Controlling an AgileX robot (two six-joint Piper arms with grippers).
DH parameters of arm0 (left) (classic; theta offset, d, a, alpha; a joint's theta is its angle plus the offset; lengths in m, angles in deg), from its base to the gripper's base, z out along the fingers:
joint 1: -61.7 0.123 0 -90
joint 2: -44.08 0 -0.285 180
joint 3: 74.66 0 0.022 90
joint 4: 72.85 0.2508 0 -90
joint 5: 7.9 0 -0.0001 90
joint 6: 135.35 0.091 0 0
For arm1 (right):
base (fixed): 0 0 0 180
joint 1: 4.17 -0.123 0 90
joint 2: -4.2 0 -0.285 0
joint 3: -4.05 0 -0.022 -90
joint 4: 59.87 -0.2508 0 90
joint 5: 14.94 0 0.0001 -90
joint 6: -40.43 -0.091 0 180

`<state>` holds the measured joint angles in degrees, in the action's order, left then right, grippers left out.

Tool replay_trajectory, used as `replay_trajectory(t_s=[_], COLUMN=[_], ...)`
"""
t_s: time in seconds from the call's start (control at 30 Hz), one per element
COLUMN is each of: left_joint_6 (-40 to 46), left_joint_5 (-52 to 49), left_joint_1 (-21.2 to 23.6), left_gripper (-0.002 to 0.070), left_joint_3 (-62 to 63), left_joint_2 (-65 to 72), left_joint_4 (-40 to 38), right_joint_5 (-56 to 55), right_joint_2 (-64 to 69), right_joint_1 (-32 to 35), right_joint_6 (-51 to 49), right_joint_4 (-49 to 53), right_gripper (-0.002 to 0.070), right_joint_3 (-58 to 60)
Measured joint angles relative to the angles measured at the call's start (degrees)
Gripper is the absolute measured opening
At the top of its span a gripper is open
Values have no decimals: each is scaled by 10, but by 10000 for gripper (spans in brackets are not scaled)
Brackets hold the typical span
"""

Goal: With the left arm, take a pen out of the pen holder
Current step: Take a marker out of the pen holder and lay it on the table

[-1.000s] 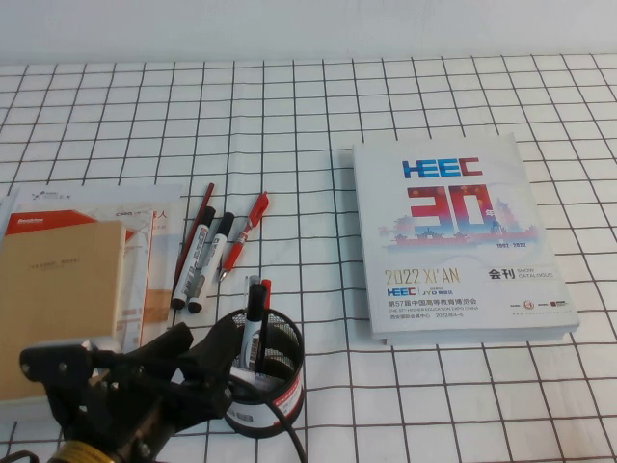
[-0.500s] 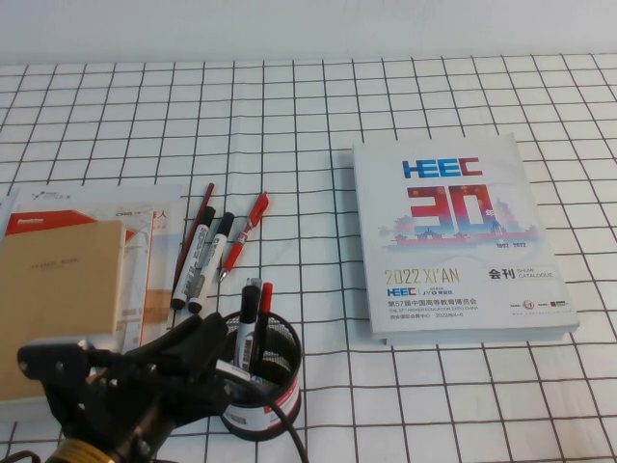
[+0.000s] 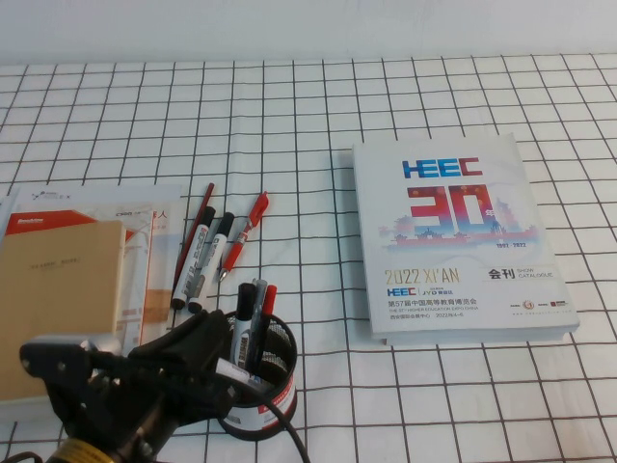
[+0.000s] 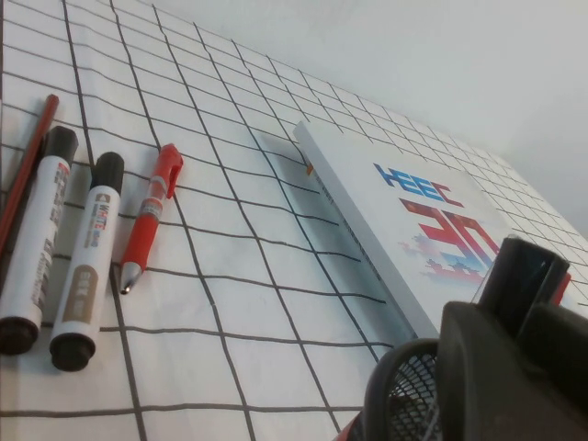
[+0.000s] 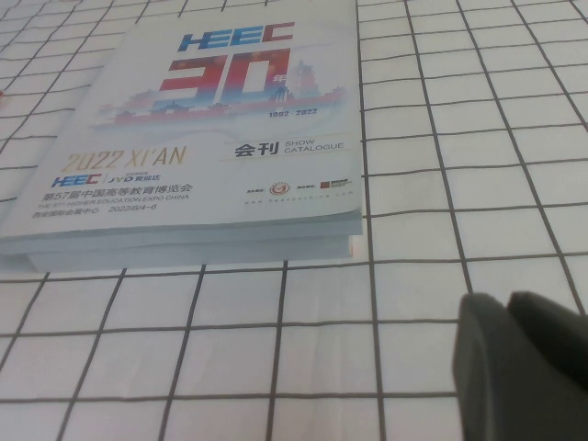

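A black mesh pen holder (image 3: pixel 265 410) stands near the table's front edge, left of centre, with a black-capped marker (image 3: pixel 243 323) and a red pen (image 3: pixel 267 301) in it. My left gripper (image 3: pixel 228 355) reaches in from the left over the holder's rim and is shut on the marker's upper body. In the left wrist view the marker's black cap (image 4: pixel 525 274) sticks up between the two dark fingers (image 4: pixel 478 367), above the mesh rim (image 4: pixel 404 381). My right gripper (image 5: pixel 511 319) is shut and empty over bare tablecloth, near the catalogue's corner; the high view does not show it.
A thick HEEC catalogue (image 3: pixel 453 231) lies right of the holder. Two markers (image 3: pixel 201 258), a red pen (image 3: pixel 244 234) and a thin red pencil (image 3: pixel 194 231) lie just behind the holder. A tan notebook (image 3: pixel 58 294) on papers (image 3: pixel 145 217) lies at the left.
The left gripper's jaws look much the same as before at the black-capped marker. The marker and red pen have shifted slightly left, and the holder has been nudged with them.
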<state>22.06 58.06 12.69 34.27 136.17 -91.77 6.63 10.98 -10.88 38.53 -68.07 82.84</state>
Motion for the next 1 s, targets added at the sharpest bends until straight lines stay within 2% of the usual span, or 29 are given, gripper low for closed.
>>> replay_trajectory(t_s=[0.67,0.83,1.0], left_joint_6=[59,72,125], left_joint_5=[-11,-90,-187], left_joint_1=[0,0,0], left_gripper=[64,64,64], left_joint_3=[0,13,47], left_joint_2=[-61,-98,-138], left_joint_4=[1,0,5], right_joint_5=[0,0,0], right_joint_2=[0,0,0], right_joint_1=[0,0,0], right_joint_6=[0,0,0], right_joint_4=[0,0,0], right_gripper=[-15,-15,-15], right_joint_3=[0,0,0])
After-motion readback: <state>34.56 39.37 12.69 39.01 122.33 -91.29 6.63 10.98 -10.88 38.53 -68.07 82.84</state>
